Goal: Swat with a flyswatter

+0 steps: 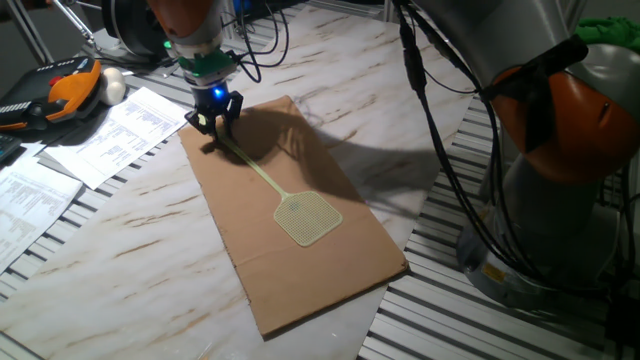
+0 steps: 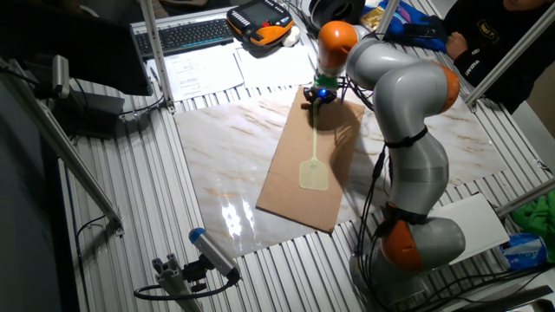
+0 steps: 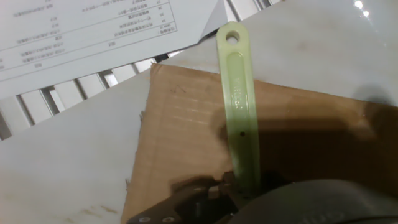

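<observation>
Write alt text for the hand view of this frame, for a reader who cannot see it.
A pale yellow-green plastic flyswatter handle runs up the frame from the pincer at the bottom edge, its hanging-hole end at the top. It lies across a flat brown cardboard sheet on a pale marble-patterned tabletop, with printed white paper sheets at upper left.

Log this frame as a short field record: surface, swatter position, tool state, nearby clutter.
surface: brown cardboard sheet on a marbled table
flyswatter: lying flat on the cardboard, mesh head toward the sheet's middle, handle end with hanging hole past the cardboard edge
tool: down at the handle end, closing on the flyswatter handle
clutter: printed papers beside the cardboard; orange and black pendant behind them
</observation>
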You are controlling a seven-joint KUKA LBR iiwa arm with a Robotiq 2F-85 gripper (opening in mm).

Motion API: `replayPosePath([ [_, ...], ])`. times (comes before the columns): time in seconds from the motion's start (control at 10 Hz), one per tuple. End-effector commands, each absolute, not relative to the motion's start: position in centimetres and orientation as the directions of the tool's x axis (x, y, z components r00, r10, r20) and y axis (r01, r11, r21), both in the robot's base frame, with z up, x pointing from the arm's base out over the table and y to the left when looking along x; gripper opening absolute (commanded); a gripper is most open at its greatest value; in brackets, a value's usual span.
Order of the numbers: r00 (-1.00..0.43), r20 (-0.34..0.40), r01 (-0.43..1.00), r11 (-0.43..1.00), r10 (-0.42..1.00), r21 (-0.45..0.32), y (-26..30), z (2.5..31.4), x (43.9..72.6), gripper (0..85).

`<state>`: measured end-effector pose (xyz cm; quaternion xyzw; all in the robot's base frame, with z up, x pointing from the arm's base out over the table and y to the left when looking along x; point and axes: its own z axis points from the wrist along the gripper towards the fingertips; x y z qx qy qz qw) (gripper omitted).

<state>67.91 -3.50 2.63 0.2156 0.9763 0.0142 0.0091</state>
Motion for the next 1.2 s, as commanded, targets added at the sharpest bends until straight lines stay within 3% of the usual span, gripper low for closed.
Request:
replayPosePath([
  [0.0, -0.907, -0.008, 0.42, 0.907, 0.42, 0.036, -3.5, 2.6, 67.9, 0.0],
  [1.1, -0.893, 0.02, 0.45, 0.892, 0.45, 0.033, -3.9, 7.1, 66.0, 0.0],
])
